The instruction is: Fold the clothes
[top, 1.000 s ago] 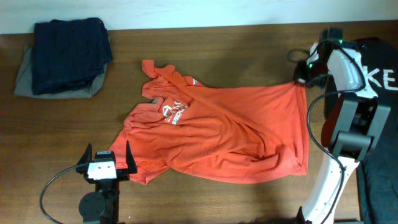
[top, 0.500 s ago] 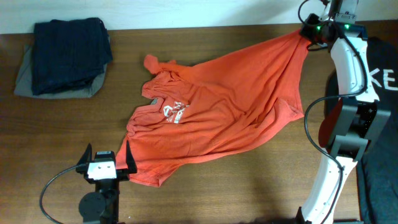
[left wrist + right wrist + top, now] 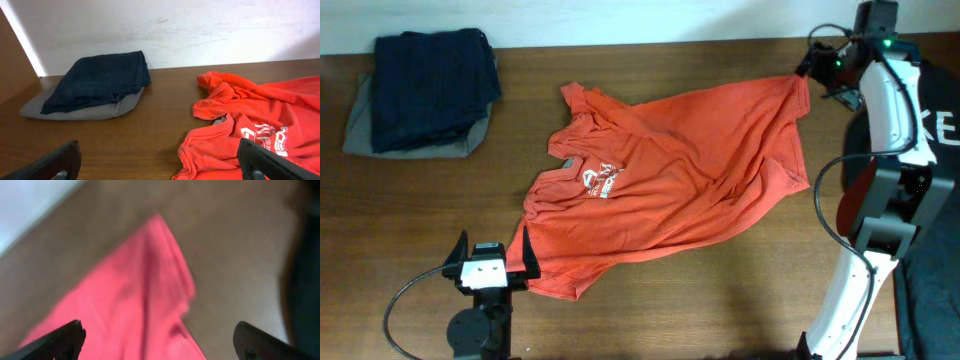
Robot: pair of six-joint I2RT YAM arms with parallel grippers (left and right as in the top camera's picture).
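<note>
A: Two grippers, how do they stand?
B: Left gripper (image 3: 493,242) is raised at the near edge, fingers spread wide, nothing between them. Right gripper (image 3: 812,70) is at the far right by the shirt's corner. Its wrist view is blurred, but both fingers sit far apart with red cloth below them, not pinched.
A: Where's the shirt?
B: Orange-red T-shirt (image 3: 690,170) lies rumpled across the middle of the table (image 3: 720,320), collar and white print toward the left. One corner is stretched up to the far right, next to the right gripper. Lower-left hem is just beside the left gripper's finger; can't tell if it touches.
A: Anything else around?
B: Folded dark navy garment (image 3: 430,80) is stacked on a grey garment (image 3: 358,125) in the far left corner, well apart from the shirt. Black garment (image 3: 940,155) with white letters lies at the right edge, partly hidden by the right arm (image 3: 885,100), which stands over it. White wall (image 3: 200,25) behind the table.
</note>
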